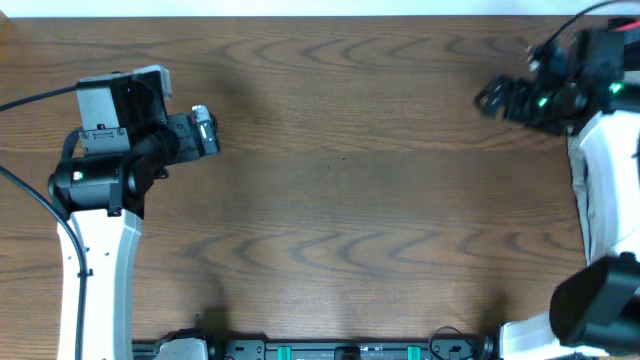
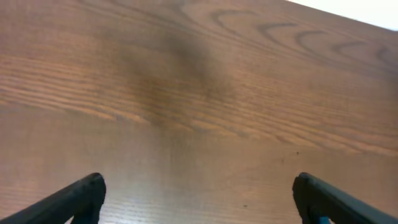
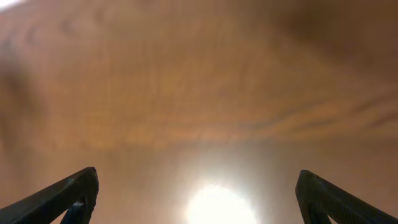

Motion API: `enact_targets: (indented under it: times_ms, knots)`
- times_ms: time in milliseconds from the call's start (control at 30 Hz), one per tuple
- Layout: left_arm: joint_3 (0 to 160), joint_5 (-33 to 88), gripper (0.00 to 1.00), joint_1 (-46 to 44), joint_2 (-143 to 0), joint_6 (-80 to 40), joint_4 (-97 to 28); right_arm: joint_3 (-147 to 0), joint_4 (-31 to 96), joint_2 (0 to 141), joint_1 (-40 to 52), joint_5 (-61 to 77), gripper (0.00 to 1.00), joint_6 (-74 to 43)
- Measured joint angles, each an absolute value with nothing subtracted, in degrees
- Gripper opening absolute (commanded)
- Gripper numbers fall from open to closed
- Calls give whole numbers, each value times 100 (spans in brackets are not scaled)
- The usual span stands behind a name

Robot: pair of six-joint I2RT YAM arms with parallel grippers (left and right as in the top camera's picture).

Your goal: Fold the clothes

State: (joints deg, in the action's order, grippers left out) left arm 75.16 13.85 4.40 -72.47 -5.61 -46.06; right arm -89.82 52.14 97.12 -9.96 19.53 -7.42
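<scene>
Clothes: grey cloth partly visible at the right edge of the overhead view, beneath the right arm. Left hand (image 1: 206, 130) over far-left part of brown wood-grain counter (image 1: 340, 210); black fingers (image 2: 81, 196) spread wide, released, nothing between them, bare wood below. Right hand (image 1: 492, 97) over far-right part of counter, well apart from left hand; its fingers (image 3: 74, 193) also spread wide, gripping nothing. Bright glare spot (image 3: 217, 205) on wood beneath right hand.

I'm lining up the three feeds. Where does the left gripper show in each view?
Overhead: left gripper at upper left, over the table.
Left wrist: left gripper along the bottom edge, dark jaws in both corners, wide open.
Right wrist: not in it; those jaws are the right gripper.
Shared landmark: the brown wood grain of the table.
</scene>
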Motion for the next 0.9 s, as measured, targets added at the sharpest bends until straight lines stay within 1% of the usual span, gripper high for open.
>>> enact_targets:
  times_ms: [33,67,100,133,167,200,233,333,467,600,633,667,700,767,833,867,900]
  knots:
    - [7516,1385,98,440,-7244,-565,-4595,-9089,5089,9738,-1007,1938,98,-740]
    - [7516,1382,98,440,-7244,-576,-4600,-9131,4982,9738,-1007,1931,86,-738]
    - [7516,1382,98,440,-7244,-578,-4602,-9177,4873,9736,-1007,1920,79,-707]
    - [7516,1385,98,440,-7244,-578,-4606,-9207,4770,9736,-1007,1900,78,-718]
    - [7516,1382,98,440,-7244,-578,-4611,-9223,4724,9736,-1004,1809,79,-781]
    - [7516,1385,98,440,-7244,-578,-4624,-9225,4733,9736,-1007,1653,83,-860]
    - [7516,1385,98,440,-7244,-578,-4644,-9225,4794,9736,-1007,1485,84,-943]
    - [7516,1369,98,440,-7242,-578,-4731,-9225,5142,9738,-1009,770,84,-1291]
    - [7516,1199,98,440,-7244,-580,-4910,-9227,5529,9810,-1135,156,78,-1717]
    - [7516,1094,98,440,-7251,-582,-5017,-9227,5601,10119,-1382,-123,77,-2014]
    - [7516,1070,98,440,-7253,-582,-5011,-9227,5588,10204,-1424,-156,75,-2045]
    - [7516,1052,100,440,-7255,-582,-4993,-9227,5575,10313,-1457,-193,68,-2064]
    - [7516,1050,97,440,-7255,-582,-4984,-9227,5559,10438,-1479,-263,68,-2091]
    - [7516,1031,97,440,-7255,-602,-4965,-9227,5522,10634,-1479,-401,68,-2152]
    - [7516,1026,97,440,-7255,-600,-4960,-9227,5459,10809,-1476,-578,65,-2169]
    - [7516,1024,97,440,-7255,-600,-4963,-9227,5428,10860,-1476,-661,66,-2176]
    - [7516,1022,97,440,-7255,-600,-4960,-9227,5382,10927,-1479,-775,75,-2189]
